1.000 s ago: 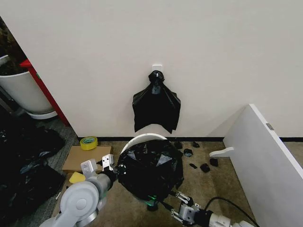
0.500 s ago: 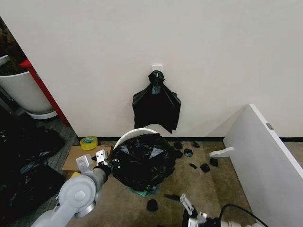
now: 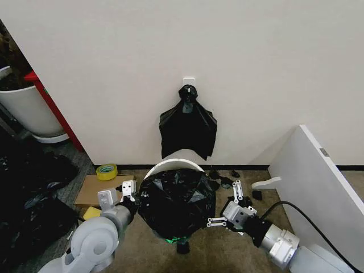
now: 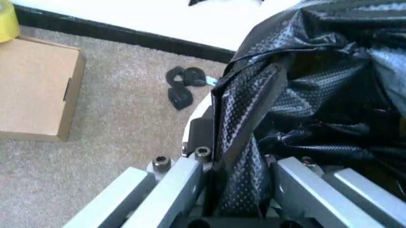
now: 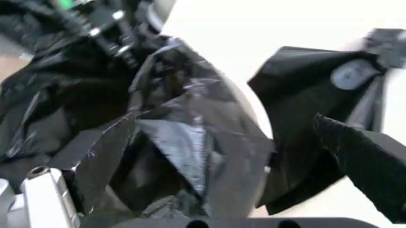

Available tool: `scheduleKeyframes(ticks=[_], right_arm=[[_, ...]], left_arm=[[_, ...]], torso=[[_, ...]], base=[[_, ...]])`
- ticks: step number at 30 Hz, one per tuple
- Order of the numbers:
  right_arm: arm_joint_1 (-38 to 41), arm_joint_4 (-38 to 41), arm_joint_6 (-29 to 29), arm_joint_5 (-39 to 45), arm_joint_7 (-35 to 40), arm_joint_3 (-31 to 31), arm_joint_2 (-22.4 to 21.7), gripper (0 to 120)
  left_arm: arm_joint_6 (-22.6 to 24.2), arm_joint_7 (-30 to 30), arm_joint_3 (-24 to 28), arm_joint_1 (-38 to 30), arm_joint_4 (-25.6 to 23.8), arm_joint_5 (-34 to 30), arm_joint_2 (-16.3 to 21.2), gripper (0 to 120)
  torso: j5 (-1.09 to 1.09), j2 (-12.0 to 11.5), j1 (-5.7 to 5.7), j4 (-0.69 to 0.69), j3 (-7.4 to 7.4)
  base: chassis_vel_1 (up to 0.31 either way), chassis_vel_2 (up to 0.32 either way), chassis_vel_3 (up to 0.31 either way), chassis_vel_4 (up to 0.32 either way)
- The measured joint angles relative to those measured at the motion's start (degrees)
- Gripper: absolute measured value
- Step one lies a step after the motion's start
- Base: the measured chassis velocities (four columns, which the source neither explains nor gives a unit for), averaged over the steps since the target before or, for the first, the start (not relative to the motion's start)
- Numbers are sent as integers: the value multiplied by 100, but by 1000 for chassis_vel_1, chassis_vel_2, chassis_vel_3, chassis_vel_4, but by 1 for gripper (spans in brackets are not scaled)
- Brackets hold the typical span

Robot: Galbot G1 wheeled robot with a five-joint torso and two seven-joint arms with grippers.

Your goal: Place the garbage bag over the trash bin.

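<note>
The garbage bag (image 3: pixel 177 200), glossy black and crinkled, is draped over the trash bin, whose white rim (image 3: pixel 170 164) shows at the back, by the wall. My left gripper (image 3: pixel 118 194) is at the bag's left side. In the left wrist view its fingers (image 4: pixel 171 185) are closed on a fold of the bag (image 4: pixel 244 156) beside the bin's rim (image 4: pixel 198 113). My right gripper (image 3: pixel 226 206) stands open at the bag's right side, close to the bag's plastic (image 5: pixel 178 137).
A knotted black bag (image 3: pixel 187 129) hangs on the wall above the bin. Black scraps (image 3: pixel 257 194) lie on the carpet to the right, near a leaning white board (image 3: pixel 318 187). A cardboard box (image 3: pixel 91 190), yellow tape (image 3: pixel 106 171), a planter (image 3: pixel 25 111) and black bags (image 3: pixel 28 193) lie left.
The bin and bag swung left with my left gripper, then came back to the middle. My right gripper rose from the low front to the bag's right side.
</note>
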Motion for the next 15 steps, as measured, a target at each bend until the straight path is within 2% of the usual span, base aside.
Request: scheduleKeyframes(ticks=[4, 10, 14, 15], right_arm=[[149, -79, -76, -689, -383, -205, 69, 100], [211, -171, -107, -1133, -353, -314, 266, 99], [242, -266, -40, -1601, -332, -334, 310, 91], [254, -293, 9, -1836, -337, -336, 326, 85]], left_arm=[[68, -39, 68, 25, -65, 70, -52, 1], [112, -45, 106, 21, -67, 81, -84, 1], [120, -49, 119, 22, -71, 90, -115, 1], [122, -51, 122, 22, -73, 93, -126, 1]], torso=[[0, 0, 0, 0, 0], [1, 0, 0, -1, 0], [0, 0, 0, 0, 0], [0, 0, 0, 0, 0]], base=[[0, 0, 0, 0], [0, 0, 0, 0], [0, 0, 0, 0], [0, 0, 0, 0]])
